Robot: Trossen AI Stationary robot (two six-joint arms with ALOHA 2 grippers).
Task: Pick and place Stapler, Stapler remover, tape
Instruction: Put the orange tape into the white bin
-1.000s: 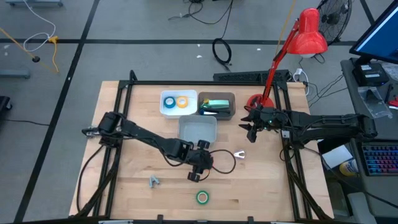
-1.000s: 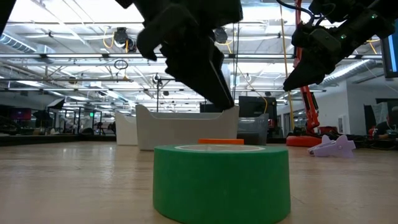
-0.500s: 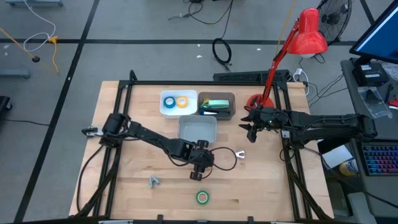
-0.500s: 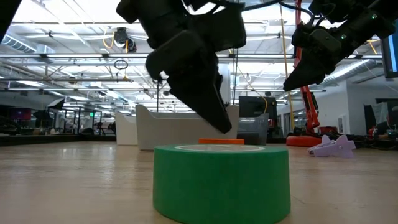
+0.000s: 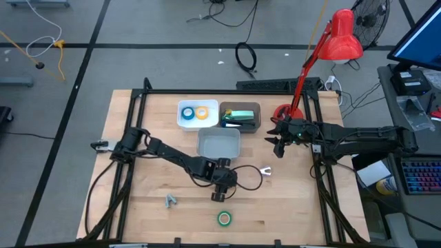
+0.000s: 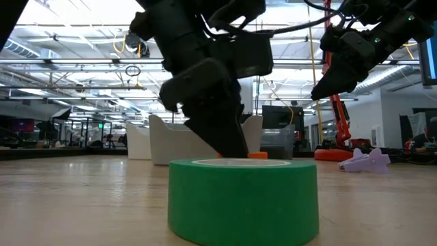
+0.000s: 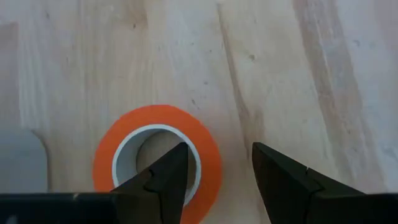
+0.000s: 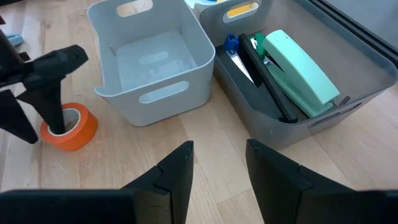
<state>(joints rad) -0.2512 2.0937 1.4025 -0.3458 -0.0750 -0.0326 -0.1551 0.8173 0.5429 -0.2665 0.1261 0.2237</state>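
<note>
Orange tape roll (image 7: pixel 157 160) flat on the wooden table (image 5: pixel 145 207), mid-table, just near of the empty light grey bin (image 8: pixel 151 60). Left gripper (image 7: pixel 217 171) down on it, fingers apart: one finger (image 7: pixel 163 180) inside the roll's open centre, the other outside past the rim, straddling the roll's wall. Not clamped yet. Same seen from the right wrist view: dark finger standing in the orange roll (image 8: pixel 69 127).

Green tape roll (image 5: pixel 224 218) flat near the table's near edge, a little nearer than the left gripper (image 5: pixel 220 193), apart from it; fills the foreground in the low view (image 6: pixel 243 199). Yellow tape roll (image 5: pixel 202 113) and blue tape roll (image 5: pixel 187 113) side by side in the small white bin (image 5: pixel 198 124) at the far side of the table, blue on the left.

Mint-green stapler (image 8: pixel 301 67) lying in the dark grey bin (image 8: pixel 367 81), right of the white bin, with dark and blue items beside it that cannot be made out. Small pale pronged thing (image 5: pixel 264 171) on the table right of the left gripper. Small grey thing (image 5: pixel 170 200) on the table to the near left.

Right gripper (image 5: pixel 279 142) held above the table's right side, near the dark bin, fingers apart, holding nothing. Red desk lamp (image 5: pixel 342 34) on the table near the far right corner.
</note>
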